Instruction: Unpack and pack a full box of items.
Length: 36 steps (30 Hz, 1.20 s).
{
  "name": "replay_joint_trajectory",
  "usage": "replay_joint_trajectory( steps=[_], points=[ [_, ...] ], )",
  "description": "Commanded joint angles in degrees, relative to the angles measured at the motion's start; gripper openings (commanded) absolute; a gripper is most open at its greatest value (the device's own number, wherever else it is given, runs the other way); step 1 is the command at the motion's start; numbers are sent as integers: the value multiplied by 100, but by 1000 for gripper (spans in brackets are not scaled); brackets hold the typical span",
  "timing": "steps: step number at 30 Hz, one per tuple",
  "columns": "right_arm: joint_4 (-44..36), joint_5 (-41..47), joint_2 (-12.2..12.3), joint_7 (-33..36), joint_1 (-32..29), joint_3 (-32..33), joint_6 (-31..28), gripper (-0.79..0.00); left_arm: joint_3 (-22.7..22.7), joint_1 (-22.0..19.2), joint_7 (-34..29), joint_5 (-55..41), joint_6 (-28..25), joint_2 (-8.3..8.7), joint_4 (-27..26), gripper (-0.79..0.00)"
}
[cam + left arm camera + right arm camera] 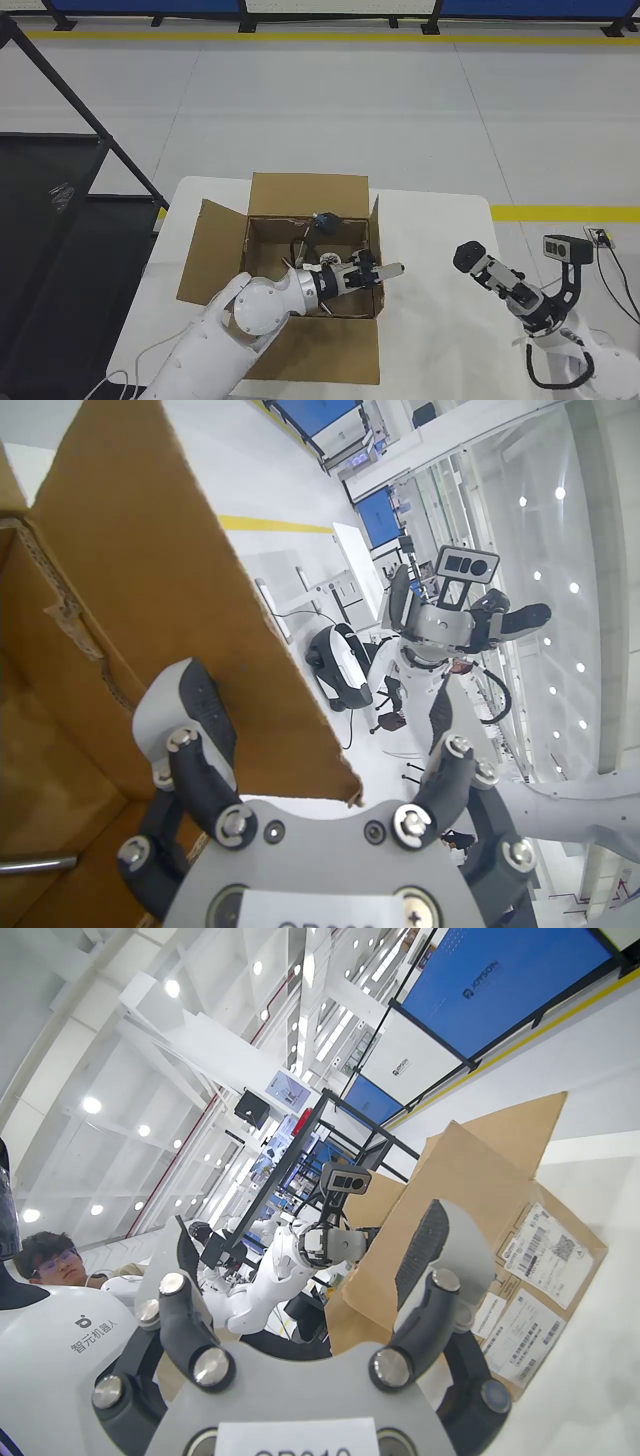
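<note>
An open cardboard box (300,215) stands mid-table with its flaps spread out. Over it are the dark camera on my left wrist and pale parts of my left arm with wires. My left gripper (380,268) is at the box's right wall, open. In the left wrist view the left gripper (320,695) straddles the upright cardboard flap (150,565), one finger (205,705) inside and the other outside. My right gripper (467,257) hovers over bare table right of the box; the right gripper (305,1223) is open and holds nothing.
The white table (430,320) has bare room to the right of the box. A black metal frame (70,110) and a dark surface stand off its left side. Labels (540,1248) cover the box's outer side. A thin metal rod (35,865) lies inside the box.
</note>
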Motion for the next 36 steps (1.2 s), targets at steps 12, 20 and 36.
replay_joint_trajectory(
  steps=[12, 20, 36],
  points=[
    [46, 468, 110, -238, -492, 687, -268, 0, 990, -917, -182, -386, 139, -606, 1452, 0],
    [134, 432, 159, -371, -453, 677, -255, 0, 1180, -1148, -297, -514, 155, -856, 2007, 0],
    [57, -308, 243, -861, -155, 457, -86, 0, 398, -891, -374, -583, 35, -785, 1507, 0]
  ],
)
